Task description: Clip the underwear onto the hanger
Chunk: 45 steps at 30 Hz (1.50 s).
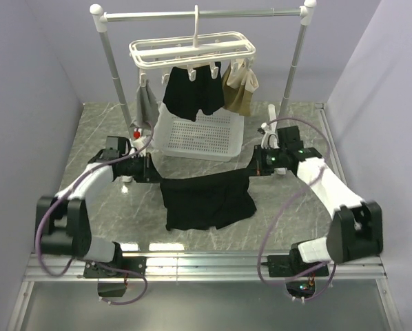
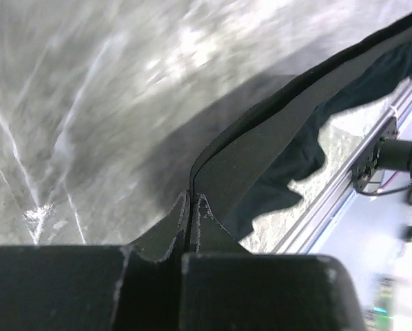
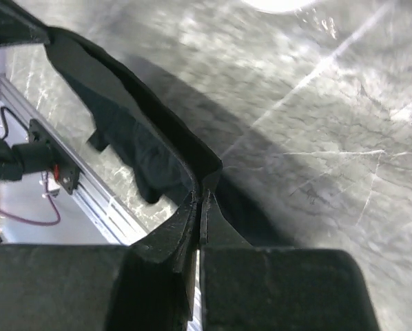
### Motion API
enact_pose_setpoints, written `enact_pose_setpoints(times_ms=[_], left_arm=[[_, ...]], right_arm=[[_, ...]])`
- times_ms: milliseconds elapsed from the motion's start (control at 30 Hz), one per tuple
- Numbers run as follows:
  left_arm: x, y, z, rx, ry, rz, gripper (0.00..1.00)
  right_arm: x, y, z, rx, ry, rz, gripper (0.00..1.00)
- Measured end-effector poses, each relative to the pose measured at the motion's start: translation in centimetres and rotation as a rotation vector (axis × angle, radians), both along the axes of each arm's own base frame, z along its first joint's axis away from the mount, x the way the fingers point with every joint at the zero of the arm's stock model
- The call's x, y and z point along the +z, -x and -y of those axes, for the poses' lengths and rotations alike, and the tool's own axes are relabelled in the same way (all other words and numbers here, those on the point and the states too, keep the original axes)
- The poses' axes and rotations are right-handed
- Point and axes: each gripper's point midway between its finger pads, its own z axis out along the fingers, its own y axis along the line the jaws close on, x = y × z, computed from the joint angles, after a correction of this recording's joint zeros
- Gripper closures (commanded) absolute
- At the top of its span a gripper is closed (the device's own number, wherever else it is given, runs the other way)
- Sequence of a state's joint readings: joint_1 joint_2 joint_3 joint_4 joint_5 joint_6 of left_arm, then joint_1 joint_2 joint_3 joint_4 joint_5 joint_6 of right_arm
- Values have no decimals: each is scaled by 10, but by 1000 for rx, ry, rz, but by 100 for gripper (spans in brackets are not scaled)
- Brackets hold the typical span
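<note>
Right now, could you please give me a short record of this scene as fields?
left gripper: shut on one top corner of underwear
right gripper: shut on the other top corner
underwear: top edge stretched between the grippers, rest hanging down
hanger: hooked on rail
clipped on hanger: black garment, tan garment, grey garment
basket: below hanger

1. Top view: I can read no text, brand, number or sign on the hanger (image 1: 192,49) or the underwear (image 1: 207,201).
2. Left wrist view: blurred, with no legible marking.
3. Right wrist view: likewise, nothing I can read.
</note>
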<state>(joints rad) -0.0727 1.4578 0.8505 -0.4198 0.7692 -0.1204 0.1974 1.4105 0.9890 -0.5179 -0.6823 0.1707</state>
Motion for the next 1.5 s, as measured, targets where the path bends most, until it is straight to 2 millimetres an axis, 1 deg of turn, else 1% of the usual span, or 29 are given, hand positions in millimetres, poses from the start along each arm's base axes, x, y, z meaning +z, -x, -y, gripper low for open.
enact_pose_setpoints(times_ms=[100,233,333,400,433,500,567,633,700,767,833,900,967,1067,1167,1267,1300,1333,1400,1500], left_arm=[[36,6,1,-42,10,161,100],[71,18,6,-108,13,330,100],[92,31,21,-189,1,438,100],[107,37,33,-239,-7,498,100],[120,38,38,-254,-13,544,100],[141,33,36,-238,-40,620,100],[170,21,24,-172,-70,715,100],[193,12,13,-108,-86,783,100],[212,6,6,-57,-90,831,100],[225,-1,2,-26,-94,860,100],[232,-5,-2,-13,-95,876,100],[233,-4,-1,-31,-92,883,100],[232,1,1,-59,-83,883,100],[225,13,2,-127,-94,888,100],[212,34,2,-209,-113,880,100],[200,54,0,-275,-138,867,100],[196,60,-1,-295,-150,862,100],[192,63,-2,-310,-161,854,100],[181,64,-3,-331,-181,824,100],[152,55,-4,-350,-210,731,100]], right_arm=[[34,10,4,27,0,134,100],[62,22,12,58,28,280,100],[84,29,14,80,41,375,100],[108,26,14,97,59,458,100],[119,24,14,100,69,496,100],[148,15,19,89,102,604,100],[171,6,31,47,146,696,100],[186,1,43,8,181,755,100],[192,0,45,-2,190,780,100],[192,0,45,0,192,782,100],[191,0,44,10,190,782,100],[193,2,41,28,180,788,100],[195,8,40,52,174,806,100],[191,25,37,101,162,826,100],[174,50,29,177,151,808,100],[150,71,17,260,141,760,100],[137,77,14,286,143,723,100],[132,79,11,300,143,712,100],[111,75,7,317,162,651,100],[80,60,7,314,204,564,100]])
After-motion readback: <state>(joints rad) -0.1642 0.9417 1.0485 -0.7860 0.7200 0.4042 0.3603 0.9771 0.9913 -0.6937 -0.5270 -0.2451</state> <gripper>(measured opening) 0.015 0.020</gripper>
